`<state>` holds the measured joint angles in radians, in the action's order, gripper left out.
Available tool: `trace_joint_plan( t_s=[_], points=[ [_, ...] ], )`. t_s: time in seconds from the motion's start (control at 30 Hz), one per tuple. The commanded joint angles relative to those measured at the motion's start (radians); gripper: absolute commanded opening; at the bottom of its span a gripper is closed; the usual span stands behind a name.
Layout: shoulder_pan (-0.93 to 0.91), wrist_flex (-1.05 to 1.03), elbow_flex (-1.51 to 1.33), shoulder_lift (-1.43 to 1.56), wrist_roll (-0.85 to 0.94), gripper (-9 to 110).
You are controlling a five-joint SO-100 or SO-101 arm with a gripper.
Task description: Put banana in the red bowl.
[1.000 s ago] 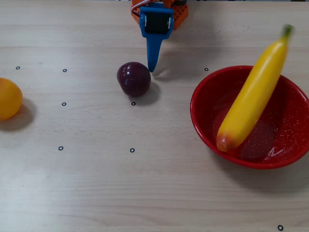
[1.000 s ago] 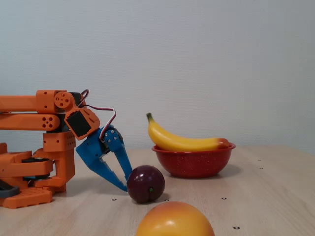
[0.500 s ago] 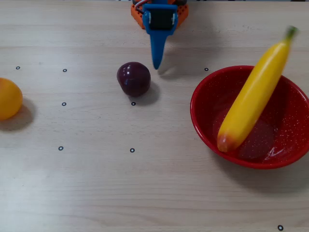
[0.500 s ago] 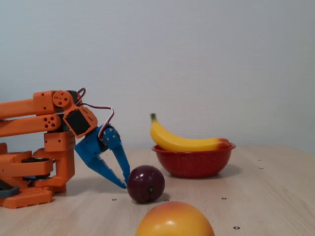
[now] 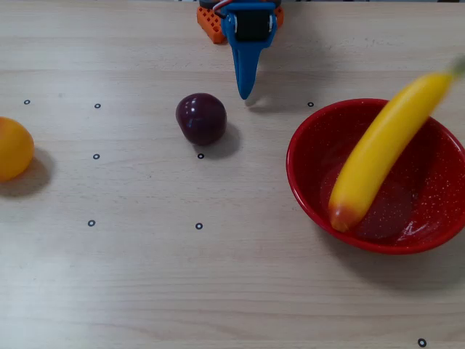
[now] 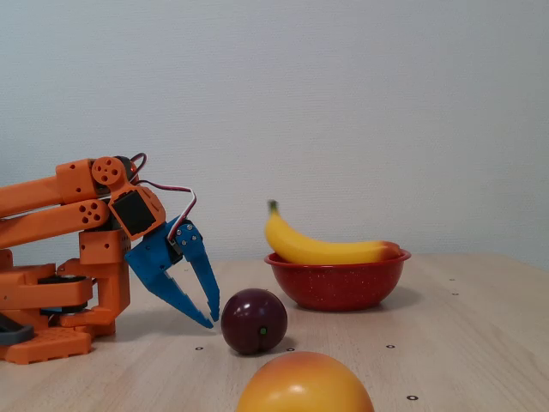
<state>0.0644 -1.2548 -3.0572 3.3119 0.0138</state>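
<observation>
Lying across red bowl [image 5: 312,190], banana [image 5: 378,149] well apart from end effector [image 6: 210,319].

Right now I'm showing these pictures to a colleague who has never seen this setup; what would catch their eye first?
Most striking is the yellow banana lying slantwise across the glossy red bowl at the right of the overhead view, its stem end jutting past the rim. Next comes the dark purple plum near the table's middle, just left of the blue gripper, which holds nothing. A yellow-orange fruit sits alone at the left edge.
</observation>
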Motion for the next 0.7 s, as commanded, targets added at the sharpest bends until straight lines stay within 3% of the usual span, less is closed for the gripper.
trace_joint_plan(
  t_s=[0.0, 0.67],
  points=[
    [0.017, -0.034, -0.006, 0.020, -0.006, 0],
    [0.037, -0.075, 0.000, 0.020, 0.018, 0]
  ],
)
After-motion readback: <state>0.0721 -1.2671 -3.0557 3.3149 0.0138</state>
